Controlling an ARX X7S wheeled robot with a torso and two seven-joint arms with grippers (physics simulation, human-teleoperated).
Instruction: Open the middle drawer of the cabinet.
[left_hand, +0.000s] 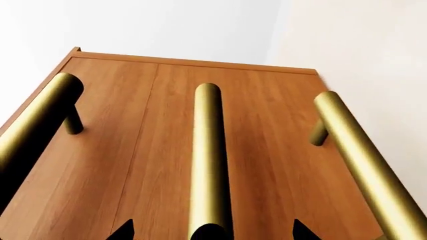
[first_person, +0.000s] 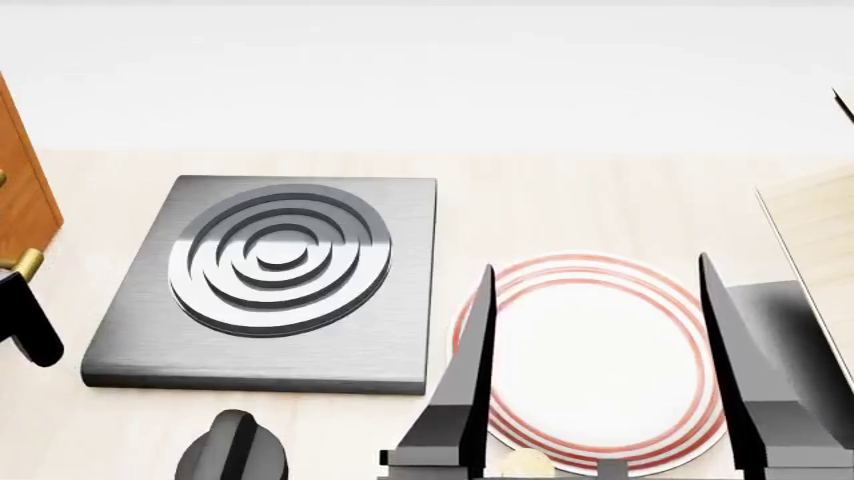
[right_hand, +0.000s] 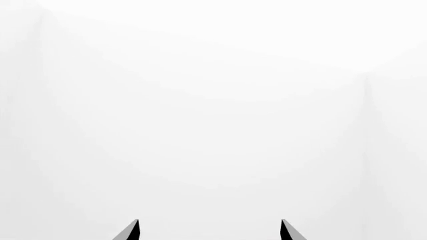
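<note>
Grey stove plate (first_person: 274, 285) with concentric rings, red-rimmed white plate (first_person: 587, 360) just beside it, black knob (first_person: 234, 450)

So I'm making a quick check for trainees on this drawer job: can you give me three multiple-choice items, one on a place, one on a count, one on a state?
1. In the head view, where is the cabinet?
A. far left edge
B. centre
C. far right edge

2. How many brass bar handles show in the left wrist view?
A. one
B. two
C. three

3. How is the left pincer set?
A. shut on nothing
B. open, tips either side of the middle handle
C. out of view

Answers: 1 A, the orange-brown wood shows only at the left edge. 2 C, three bars lie across the drawer fronts. 3 B, the dark tips stand apart, flanking the central bar.
</note>
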